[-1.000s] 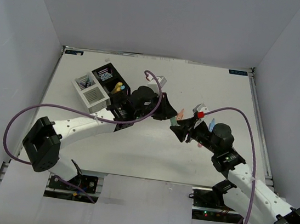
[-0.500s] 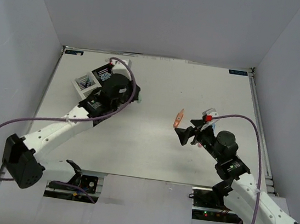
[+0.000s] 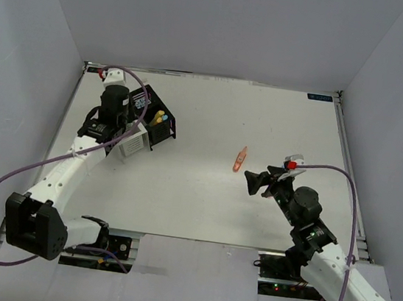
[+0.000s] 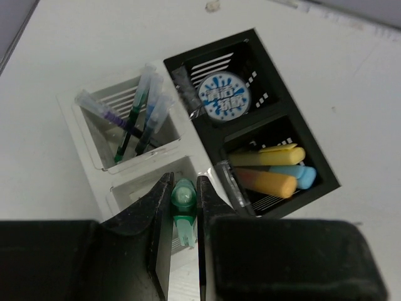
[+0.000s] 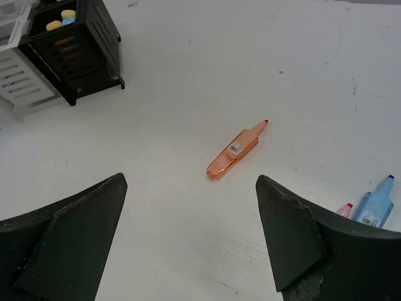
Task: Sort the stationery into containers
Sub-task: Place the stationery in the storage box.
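Our left gripper (image 4: 183, 186) pinched a green highlighter (image 4: 184, 204) over a white compartment (image 4: 128, 188) near the table's far-left corner. We judged that lowering and release were due. Our right gripper (image 5: 191, 182) gaped, empty.

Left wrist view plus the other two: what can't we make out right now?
Left wrist: inside of the near white slatted compartment, hidden by the left gripper and the green chubby highlighter it clamps.
Left wrist: print on the round blue-white tub, too small to read.
Right wrist: lower ends of the pink highlighter and blue highlighter, behind a finger of the open right gripper.
Top external: that green highlighter, hidden beneath the left gripper.
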